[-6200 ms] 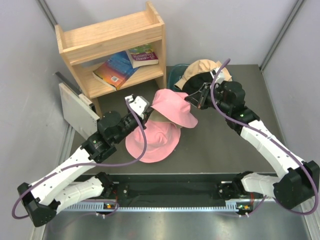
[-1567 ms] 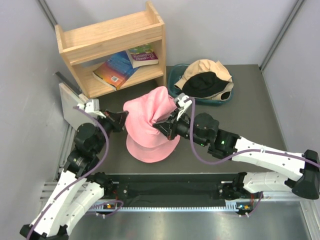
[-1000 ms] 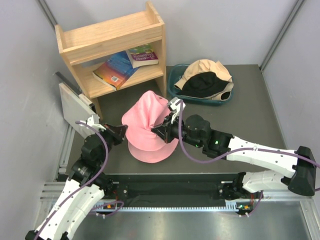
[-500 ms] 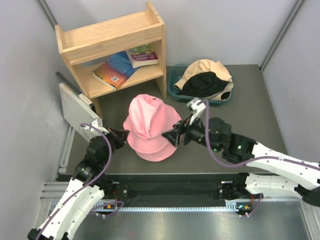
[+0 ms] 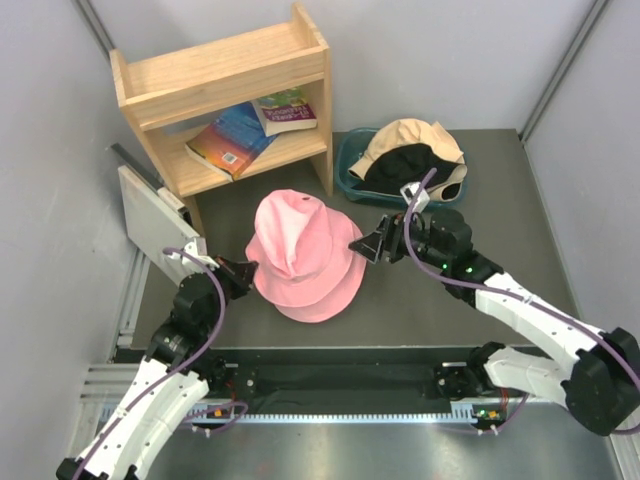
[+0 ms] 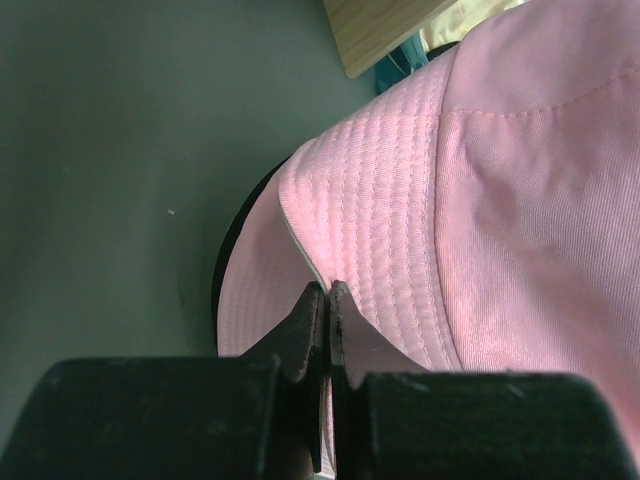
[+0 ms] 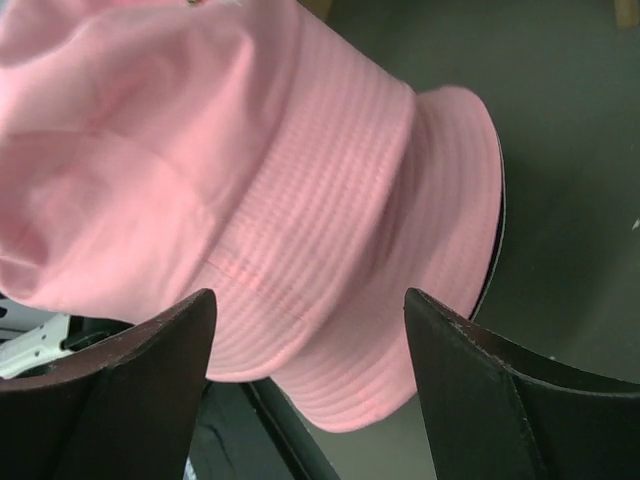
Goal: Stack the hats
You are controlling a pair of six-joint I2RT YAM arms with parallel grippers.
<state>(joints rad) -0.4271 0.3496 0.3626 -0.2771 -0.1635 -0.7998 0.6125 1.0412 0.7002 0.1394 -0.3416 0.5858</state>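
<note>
Two pink hats sit stacked mid-table: the upper one (image 5: pixel 295 235) (image 7: pixel 150 150) (image 6: pixel 520 200) lies over the lower one (image 5: pixel 320 300) (image 7: pixel 440 200) (image 6: pixel 255 300), whose brim sticks out underneath. My left gripper (image 5: pixel 245 268) (image 6: pixel 328 292) is at the stack's left side, shut on the edge of the upper hat's brim. Just right of the stack, my right gripper (image 5: pixel 370 243) (image 7: pixel 310 320) is open and holds nothing, a little apart from the brims. A tan hat (image 5: pixel 405 137) with a black hat (image 5: pixel 405 165) on it rests in the teal tub (image 5: pixel 345 165) at the back.
A wooden shelf (image 5: pixel 220 80) holding books (image 5: pixel 235 135) stands at the back left, close behind the pink stack. A grey panel (image 5: pixel 150 215) leans by the left wall. The tub is right behind my right wrist.
My right gripper opened, let go of the upper pink hat and drew back to the right. The hat settled lower over the other pink one. My left gripper took a new hold.
</note>
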